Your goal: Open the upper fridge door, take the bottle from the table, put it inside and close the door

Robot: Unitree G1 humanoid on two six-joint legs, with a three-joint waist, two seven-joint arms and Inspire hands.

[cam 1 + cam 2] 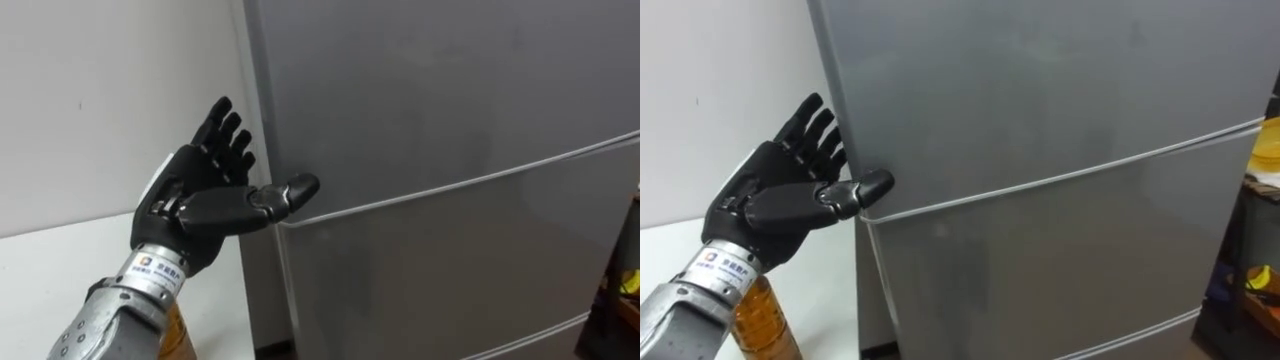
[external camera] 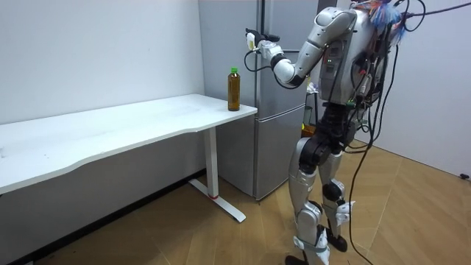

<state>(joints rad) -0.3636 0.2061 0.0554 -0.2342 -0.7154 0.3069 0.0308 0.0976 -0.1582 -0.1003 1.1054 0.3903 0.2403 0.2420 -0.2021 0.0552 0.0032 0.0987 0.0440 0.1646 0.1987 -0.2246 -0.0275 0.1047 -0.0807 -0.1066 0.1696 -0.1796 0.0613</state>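
Note:
The grey fridge (image 1: 420, 90) stands before me with all three doors closed; a thin seam (image 1: 450, 185) parts the upper door from the middle one. My left hand (image 1: 195, 190) is raised at the fridge's left edge, open, fingers spread upward. Its thumb tip touches the door edge at seam height. Below my left forearm stands the amber bottle (image 1: 765, 320) on the white table (image 1: 60, 270). In the room view the bottle (image 2: 234, 89), green-capped, stands upright at the table's end beside the fridge (image 2: 276, 132), and my left hand (image 2: 265, 48) is up at the fridge's upper part.
A white wall (image 1: 100, 80) runs behind the table. A dark rack (image 1: 1255, 250) with yellow items stands to the fridge's right. I stand on wooden floor (image 2: 412, 213) close in front of the fridge.

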